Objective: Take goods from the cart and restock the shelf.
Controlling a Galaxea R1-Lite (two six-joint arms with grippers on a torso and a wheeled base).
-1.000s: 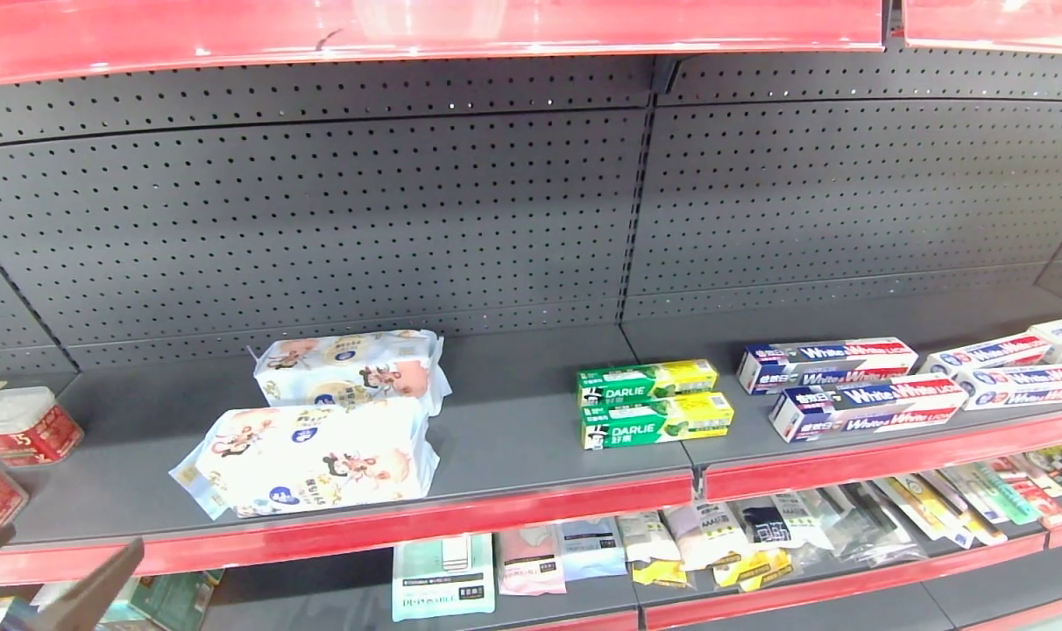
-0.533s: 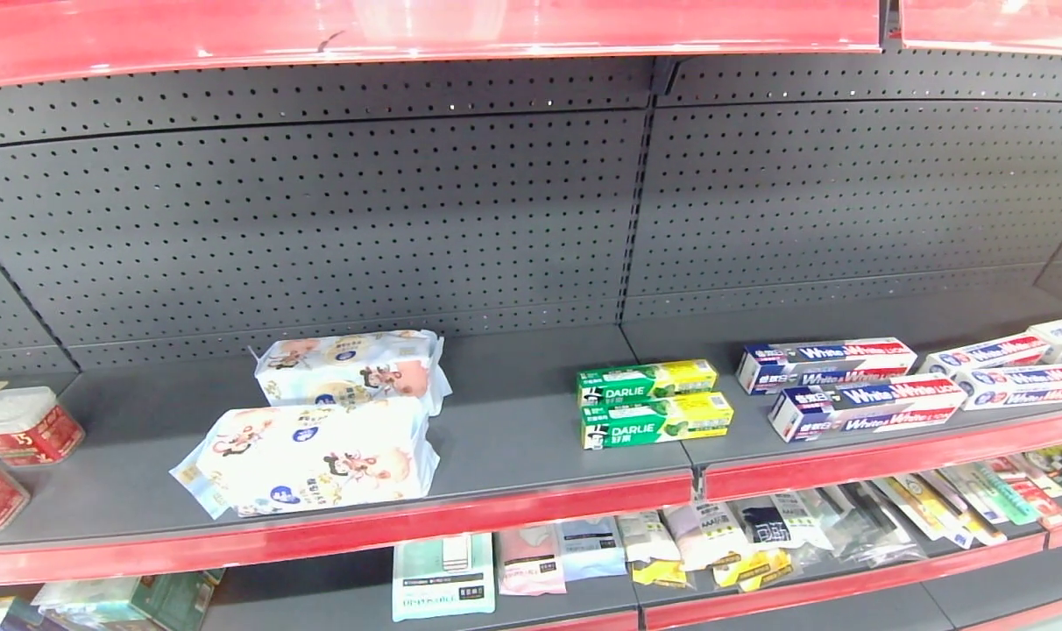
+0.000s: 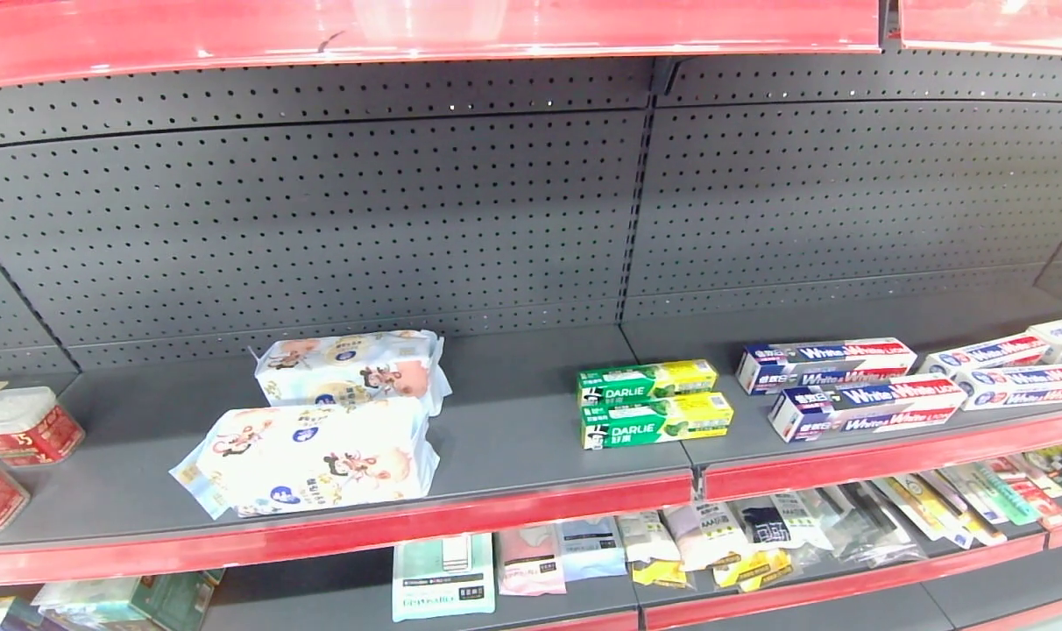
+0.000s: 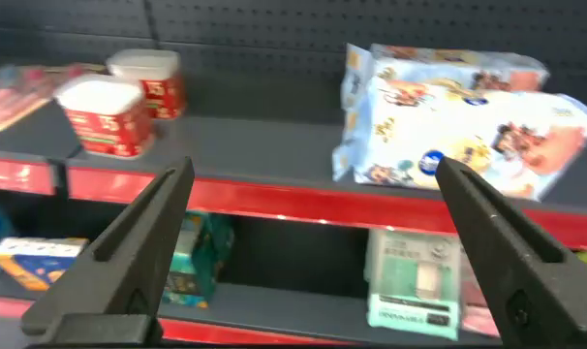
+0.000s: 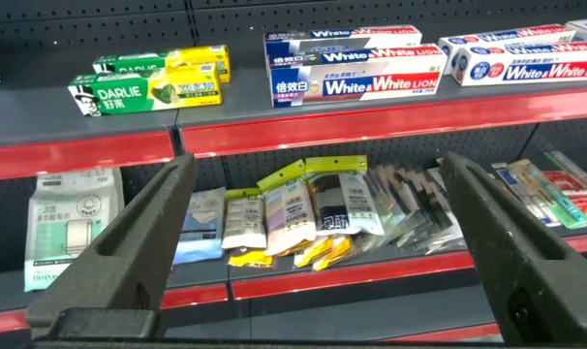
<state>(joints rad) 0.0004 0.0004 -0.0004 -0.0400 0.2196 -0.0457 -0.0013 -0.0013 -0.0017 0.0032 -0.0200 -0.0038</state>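
Observation:
On the grey shelf [image 3: 513, 438] lie two white tissue packs [image 3: 312, 456] [image 4: 468, 126], two green toothpaste boxes [image 3: 654, 407] [image 5: 148, 82] and several blue-and-white toothpaste boxes [image 3: 864, 386] [image 5: 356, 73]. My left gripper [image 4: 313, 252] hangs open and empty in front of the shelf's red edge, below and left of the tissue packs. My right gripper [image 5: 323, 252] is open and empty, facing the lower shelf below the toothpaste boxes.
Two red-and-white tubs [image 3: 23, 425] [image 4: 109, 116] stand at the shelf's left end. The lower shelf [image 3: 759, 596] holds several small hanging packets [image 5: 303, 208] and a pale green pack [image 3: 443, 574]. A perforated grey back panel [image 3: 321, 210] rises behind, with a red shelf edge [image 3: 408, 26] overhead.
The dark fingers of the left gripper at the head view's lower left corner one second ago have dropped out of that view. The goods on the shelf have not moved.

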